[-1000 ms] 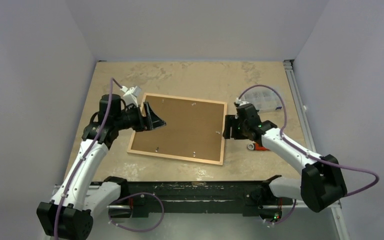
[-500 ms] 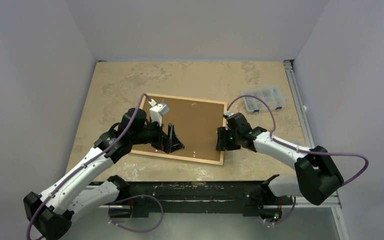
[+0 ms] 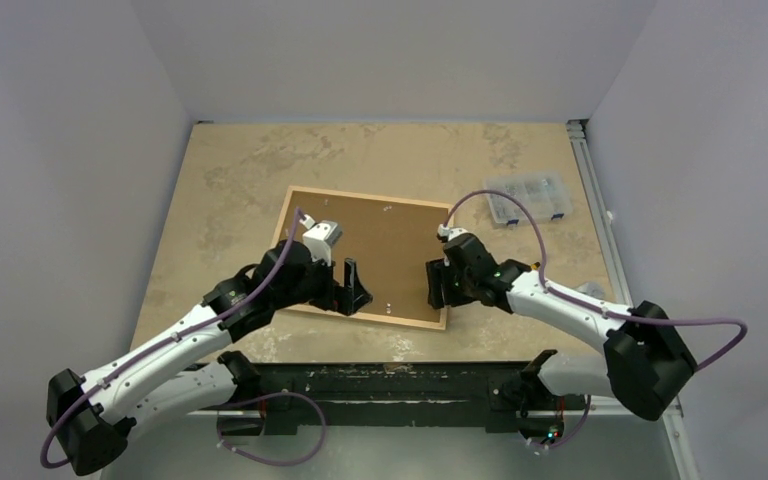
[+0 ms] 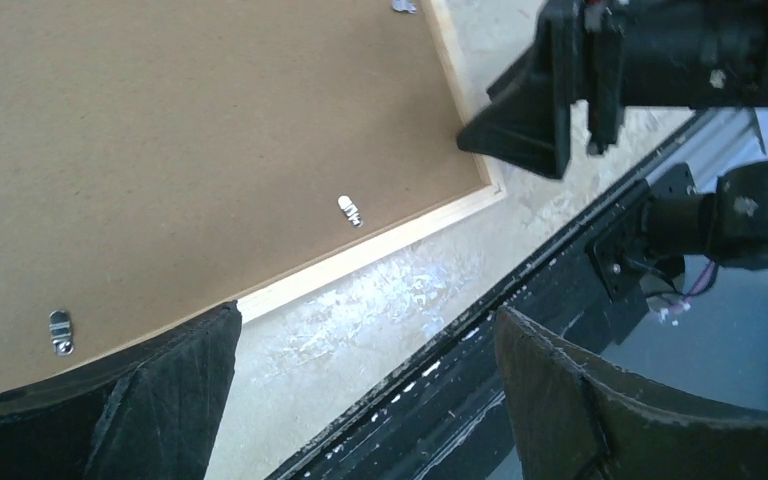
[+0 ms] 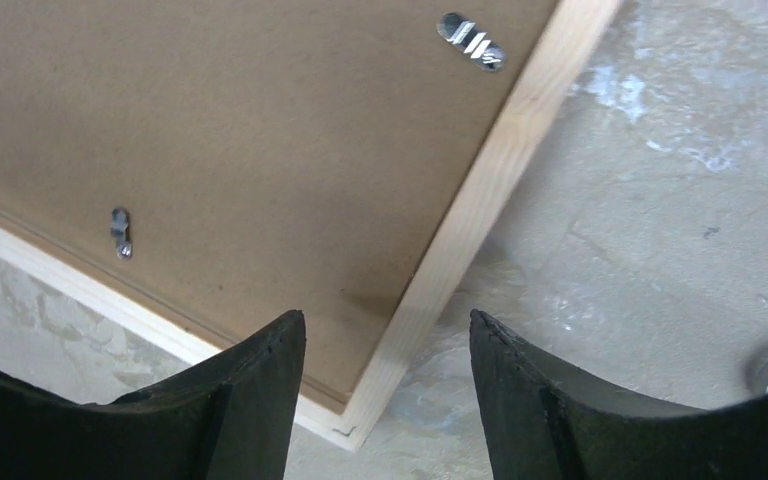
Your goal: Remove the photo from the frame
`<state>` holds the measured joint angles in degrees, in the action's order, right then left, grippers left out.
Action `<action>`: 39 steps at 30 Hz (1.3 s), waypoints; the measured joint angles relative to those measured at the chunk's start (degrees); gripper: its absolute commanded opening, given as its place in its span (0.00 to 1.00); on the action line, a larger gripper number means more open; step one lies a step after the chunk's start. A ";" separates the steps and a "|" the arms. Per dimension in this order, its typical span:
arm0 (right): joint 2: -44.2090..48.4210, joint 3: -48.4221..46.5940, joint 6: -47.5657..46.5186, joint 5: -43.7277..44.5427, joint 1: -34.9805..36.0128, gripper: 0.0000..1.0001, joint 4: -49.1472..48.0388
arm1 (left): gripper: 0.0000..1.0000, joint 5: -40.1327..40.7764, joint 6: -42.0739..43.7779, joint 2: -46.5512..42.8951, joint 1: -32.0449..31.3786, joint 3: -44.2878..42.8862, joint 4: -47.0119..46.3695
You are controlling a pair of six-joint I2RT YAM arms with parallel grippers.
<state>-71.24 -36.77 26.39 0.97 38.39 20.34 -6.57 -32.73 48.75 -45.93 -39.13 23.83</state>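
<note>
The large rectangular frame of thin light wood rails lay face down on the beige mottled table, and the photo was hidden, presumably under the plain brown backing board held by small metal clips. The left gripper hovered wide open over the near rail and the right gripper partly open over the near right corner, both empty. The photo was probably thin, light and easy to crease, so one edge would have to be taken gently once the board was out.
</note>
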 measured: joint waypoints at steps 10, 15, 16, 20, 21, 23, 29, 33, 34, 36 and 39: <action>-5.22 -6.97 -4.35 9.60 18.67 0.56 1.92 | 0.95 13.77 -7.52 -0.66 0.02 -0.92 10.78; -9.14 -7.96 -8.52 13.11 29.38 0.53 -0.68 | 0.95 20.09 -13.20 -2.32 2.89 -2.51 20.55; -9.68 -8.02 -9.22 13.35 30.62 0.52 -1.14 | 0.95 20.50 -13.81 -2.45 4.09 -2.67 21.77; -11.37 -8.33 -12.28 14.71 33.14 0.51 -2.60 | 0.95 18.62 -15.47 -3.91 11.76 -2.29 24.79; -11.76 -8.37 -12.90 15.43 33.14 0.51 -2.84 | 0.95 17.46 -15.87 -4.66 13.46 -1.86 24.90; -12.87 -8.48 -14.14 17.22 33.11 0.51 -3.26 | 0.95 15.45 -16.35 -6.10 15.56 -0.79 24.98; -15.85 -8.74 -16.52 20.65 33.11 0.40 -3.19 | 0.95 9.38 -17.92 -6.19 16.70 0.72 25.00; -17.07 -9.38 -17.64 20.57 33.11 0.28 -3.28 | 0.95 5.42 -20.09 -4.92 16.72 1.20 23.93; -17.18 -9.49 -17.81 20.65 33.11 0.26 -3.50 | 0.95 4.63 -20.74 -4.48 16.72 1.38 23.71; -17.25 -9.53 -18.32 20.65 33.07 0.20 -3.80 | 0.95 3.50 -22.56 -3.69 16.72 1.55 23.82; -17.29 -9.53 -19.56 20.61 33.07 0.09 -4.15 | 0.98 3.37 -25.33 -3.63 16.74 1.55 24.26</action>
<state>-88.53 -46.30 6.83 21.58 71.46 16.19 -3.20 -58.06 45.12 -29.19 -37.58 48.10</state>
